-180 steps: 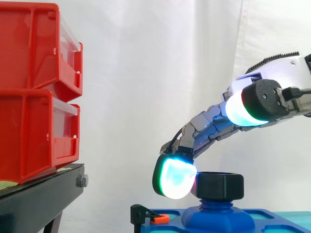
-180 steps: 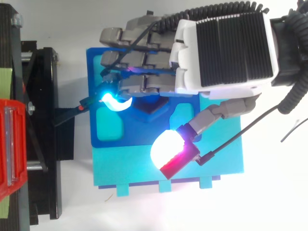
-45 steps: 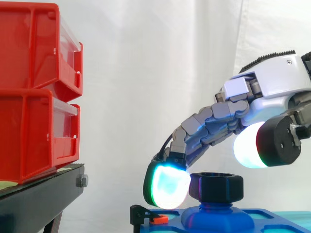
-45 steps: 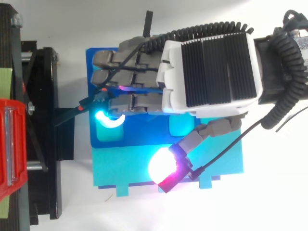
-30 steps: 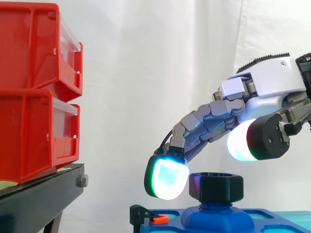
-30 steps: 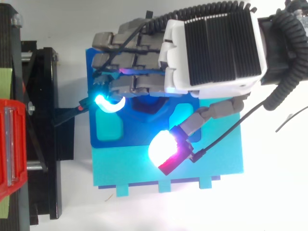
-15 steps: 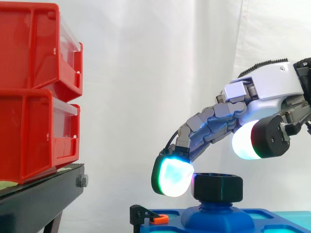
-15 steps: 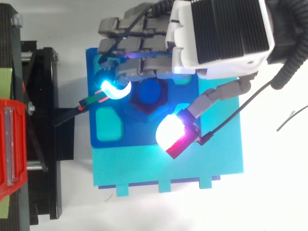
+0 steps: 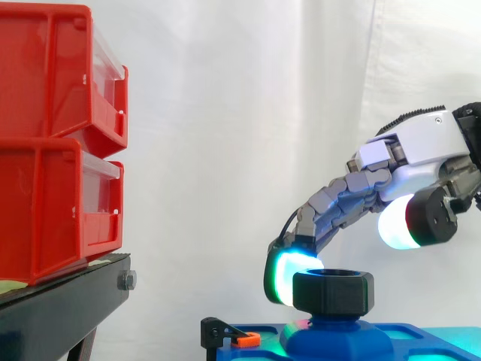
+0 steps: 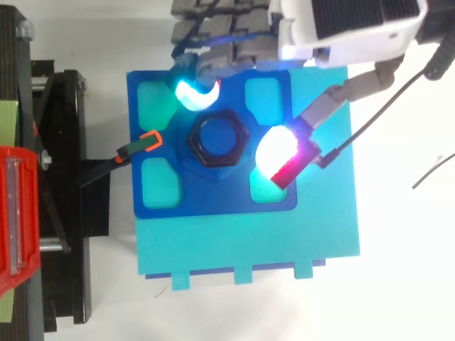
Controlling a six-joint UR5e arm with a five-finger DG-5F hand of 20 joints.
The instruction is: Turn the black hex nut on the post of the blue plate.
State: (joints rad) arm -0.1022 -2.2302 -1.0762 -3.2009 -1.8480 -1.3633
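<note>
Black against blue, the hex nut (image 9: pixel 333 292) sits level on the post (image 10: pixel 217 137) at the middle of the blue plate (image 10: pixel 213 202), which lies on a teal base (image 10: pixel 249 241).

From the side I see the hand (image 9: pixel 421 143) reaching in from the right, above the plate. Its fingers (image 10: pixel 220 32) arch loosely downward. One cyan-green fingertip (image 9: pixel 280 277) hangs at the nut's height, just beside its left flank. I cannot tell whether the pad touches it.

From above, that glowing tip sits just off the nut's upper-left corner. The thumb pad (image 10: pixel 279 153), white and red, lies off the nut's right side. The side camera shows the thumb pad held higher than the nut, clear of it. So the hand is spread wide and grips nothing.

An orange-tipped black clip (image 10: pixel 146 142) rests at the plate's left edge. Red bins (image 9: pixel 52 143) stand stacked on the black stand (image 9: pixel 60 308), well apart to the left.
</note>
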